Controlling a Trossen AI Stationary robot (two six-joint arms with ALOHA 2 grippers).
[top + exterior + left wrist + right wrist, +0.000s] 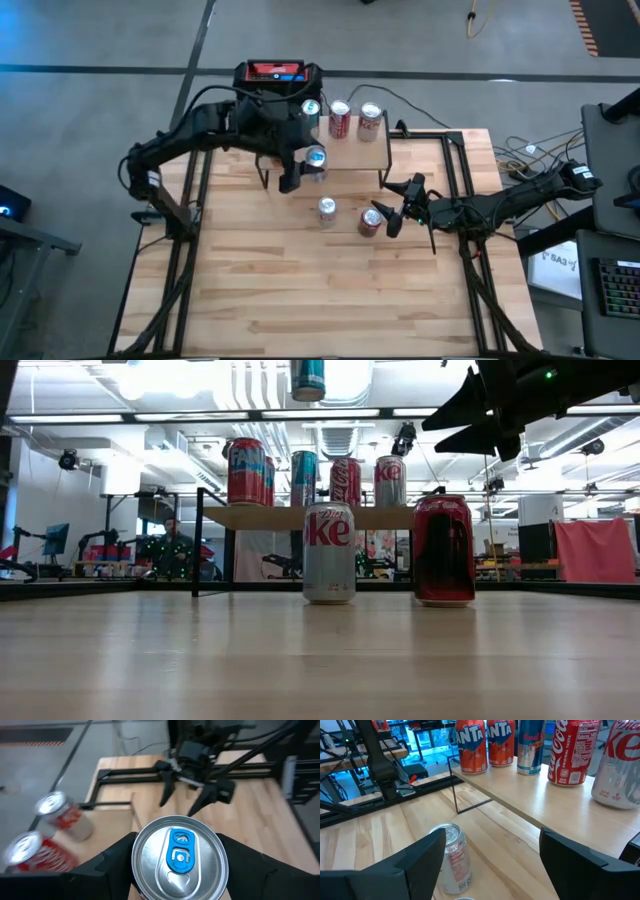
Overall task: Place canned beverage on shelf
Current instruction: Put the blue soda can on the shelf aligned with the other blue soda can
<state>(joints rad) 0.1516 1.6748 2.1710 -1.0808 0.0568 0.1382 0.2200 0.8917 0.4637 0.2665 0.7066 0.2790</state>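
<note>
The shelf [372,152], a light board on thin black legs, stands at the table's far middle. On it stand Fanta cans [246,472], a teal can [304,478], a red cola can [346,481] and a silver can [390,481]. My left gripper [300,168] is shut on a teal canned beverage [315,157] with a silver top and blue tab, high above the shelf's near edge [308,378]. My right gripper [398,208] stands open, above the table, right of the two cans on the table. My left gripper pinches the can's upper wall [136,865] between its two fingers [112,857], one on each side. The fingers slant down from the table's far left. The can stands about upright, top up, lifted clear of the shelf and the cans on it.
On the table before the shelf stand a silver diet cola can [327,210] and a red can [370,221], the red one close to my right gripper. A black-and-red box [278,72] sits beyond the shelf. The table's near half [320,300] is bare wood.
</note>
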